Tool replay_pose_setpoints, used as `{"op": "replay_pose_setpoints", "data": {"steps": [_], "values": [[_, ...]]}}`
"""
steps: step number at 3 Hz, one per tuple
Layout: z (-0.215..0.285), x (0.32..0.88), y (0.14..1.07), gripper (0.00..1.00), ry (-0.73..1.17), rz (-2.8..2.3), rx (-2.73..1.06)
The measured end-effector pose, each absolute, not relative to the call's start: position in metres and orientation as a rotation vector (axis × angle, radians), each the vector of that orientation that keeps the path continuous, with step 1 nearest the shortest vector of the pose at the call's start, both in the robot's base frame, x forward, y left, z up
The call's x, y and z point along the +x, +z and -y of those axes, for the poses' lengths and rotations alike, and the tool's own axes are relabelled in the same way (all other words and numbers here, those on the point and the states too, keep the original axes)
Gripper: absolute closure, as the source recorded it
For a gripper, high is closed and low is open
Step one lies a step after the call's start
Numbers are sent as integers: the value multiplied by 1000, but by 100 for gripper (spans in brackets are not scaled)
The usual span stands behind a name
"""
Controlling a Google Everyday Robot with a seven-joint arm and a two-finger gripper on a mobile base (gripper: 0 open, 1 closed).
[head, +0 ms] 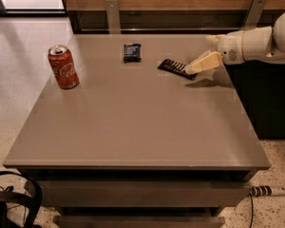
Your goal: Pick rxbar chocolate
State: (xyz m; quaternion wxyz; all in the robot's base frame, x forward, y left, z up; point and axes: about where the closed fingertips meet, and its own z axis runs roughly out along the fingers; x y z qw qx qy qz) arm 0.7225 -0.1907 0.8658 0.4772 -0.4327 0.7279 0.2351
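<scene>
The rxbar chocolate (174, 68) is a long flat black bar with white lettering. It lies on the grey table (133, 122) at the back right. My gripper (194, 68) comes in from the right on a white arm. Its cream fingertips hang just over the bar's right end and cover that end.
A red cola can (63, 67) stands upright at the back left. A small dark blue packet (132, 52) lies at the back centre, left of the bar. A dark cabinet (266, 99) stands beside the table's right edge. A wood-panelled wall runs behind the table.
</scene>
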Motion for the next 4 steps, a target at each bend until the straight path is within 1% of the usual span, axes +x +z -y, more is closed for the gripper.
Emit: {"op": "replay_pose_setpoints", "data": {"steps": [1, 2, 4], "values": [[181, 730, 847, 0, 585, -1731, -1079], [182, 733, 836, 0, 555, -1745, -1072], [191, 716, 818, 0, 486, -1840, -1030]]}}
